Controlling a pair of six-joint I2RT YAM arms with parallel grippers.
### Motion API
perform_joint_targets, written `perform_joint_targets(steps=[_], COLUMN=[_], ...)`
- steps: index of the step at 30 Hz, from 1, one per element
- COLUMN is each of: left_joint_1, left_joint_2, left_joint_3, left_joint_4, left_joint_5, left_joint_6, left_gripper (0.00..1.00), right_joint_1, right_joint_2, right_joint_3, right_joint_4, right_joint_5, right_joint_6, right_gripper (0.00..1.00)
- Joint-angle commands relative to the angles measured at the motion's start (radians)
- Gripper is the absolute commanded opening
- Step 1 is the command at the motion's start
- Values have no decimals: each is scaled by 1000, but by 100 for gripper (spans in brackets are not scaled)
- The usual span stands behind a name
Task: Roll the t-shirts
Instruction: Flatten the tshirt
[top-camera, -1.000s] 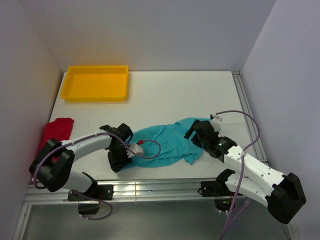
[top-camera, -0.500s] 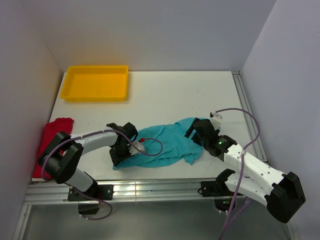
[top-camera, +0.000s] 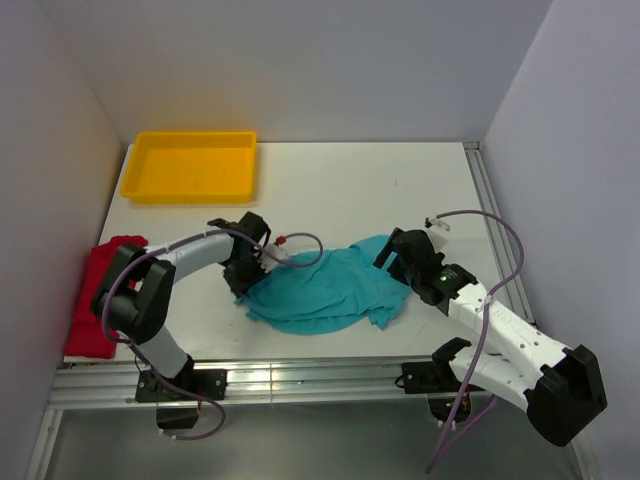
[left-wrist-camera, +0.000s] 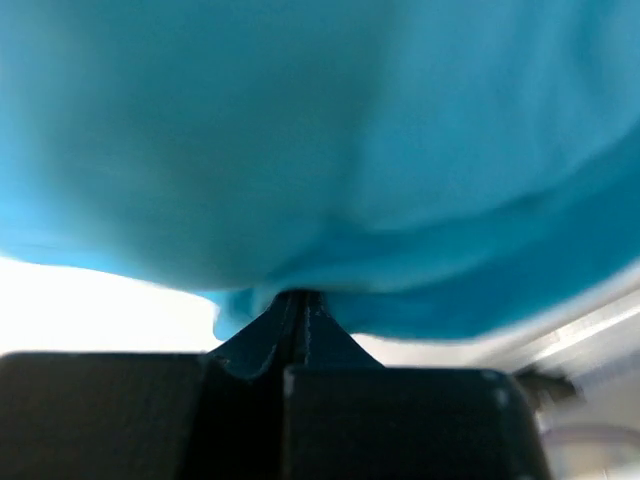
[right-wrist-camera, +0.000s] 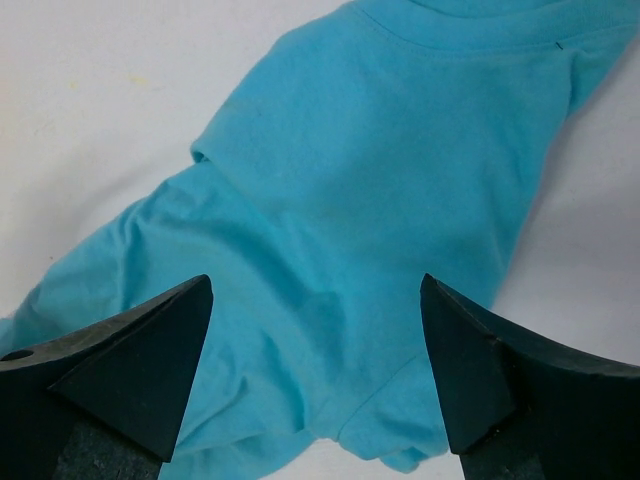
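A teal t-shirt (top-camera: 322, 288) lies crumpled on the white table between the two arms. My left gripper (top-camera: 244, 290) is at the shirt's left edge. In the left wrist view that gripper (left-wrist-camera: 298, 298) is shut, with a fold of teal t-shirt (left-wrist-camera: 330, 150) pinched between its tips. My right gripper (top-camera: 388, 260) hovers over the shirt's right end. In the right wrist view it (right-wrist-camera: 315, 300) stands wide open, with teal t-shirt (right-wrist-camera: 350, 220) below and nothing between its fingers. A red t-shirt (top-camera: 100, 295) lies bunched at the table's left edge.
A yellow tray (top-camera: 190, 166) stands at the back left of the table. A metal rail (top-camera: 300, 378) runs along the near edge in front of the arm bases. Walls close in on the left, back and right.
The left gripper has shut on the teal shirt's left edge and pulled it away from the near edge, towards the back. The fabric has shifted back at that end. The right arm has barely moved.
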Motion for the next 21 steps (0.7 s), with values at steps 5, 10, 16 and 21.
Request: perform_joint_targets(steps=[5,10,16,21], left_joint_1=[81,103,115,146], left_joint_2=[20,5,-10,-13], left_joint_3=[186,211,220,251], left_joint_4=[138,121,113,103], left_joint_5=[14,22,19,16], left_joint_6=[-23,-38,-58,-75], left_gripper=[0,0,0,0], right_joint_1=[-41,-43,-22,-15], right_joint_2=[-81,-121,-111,-154], right_joint_3=[-25,-99,-157,-180], right_joint_4=[-87,-85,-67,-84], right_joint_5=[-64,-186,-277,-272], right_joint_6=[11,34,68,93], right_gripper=[92,86,70,55])
